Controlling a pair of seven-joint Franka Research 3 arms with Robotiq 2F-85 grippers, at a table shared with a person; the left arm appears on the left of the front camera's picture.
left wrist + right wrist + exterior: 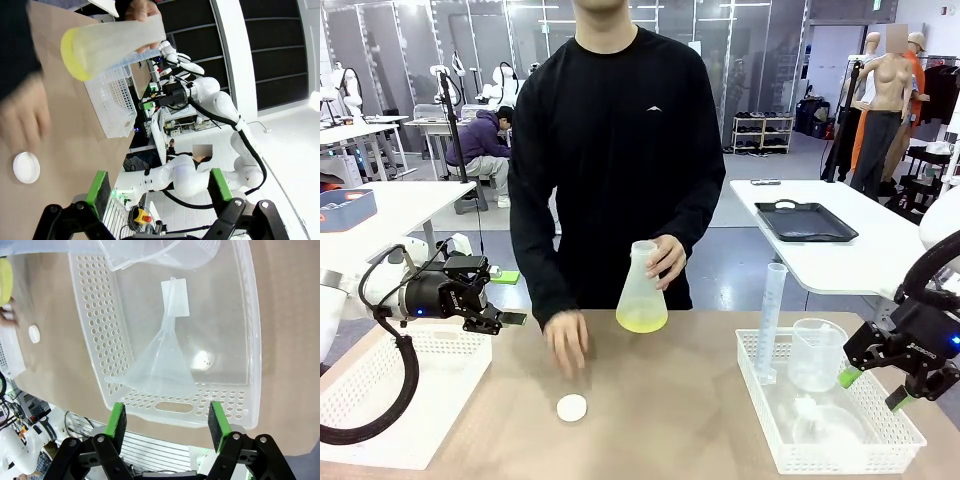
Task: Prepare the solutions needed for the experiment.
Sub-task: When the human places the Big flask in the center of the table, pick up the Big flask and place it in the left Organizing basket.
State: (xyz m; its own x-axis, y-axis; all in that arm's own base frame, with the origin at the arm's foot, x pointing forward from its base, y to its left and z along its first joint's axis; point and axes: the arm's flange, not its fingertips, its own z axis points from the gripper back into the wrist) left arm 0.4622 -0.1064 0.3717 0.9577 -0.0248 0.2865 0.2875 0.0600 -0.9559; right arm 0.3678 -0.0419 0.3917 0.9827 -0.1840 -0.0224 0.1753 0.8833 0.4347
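If the person's hand (666, 258) tilts the open flask (640, 285) (white cap (572, 407) near it), the solutions (641, 320) may spill; left end effector (515, 297) and right end effector (873, 388) are spread, empty.

No readable text, labels, brands or numbers except the brand name on the grippers, wordless white emblem (657, 110) on black shirt (610, 170)
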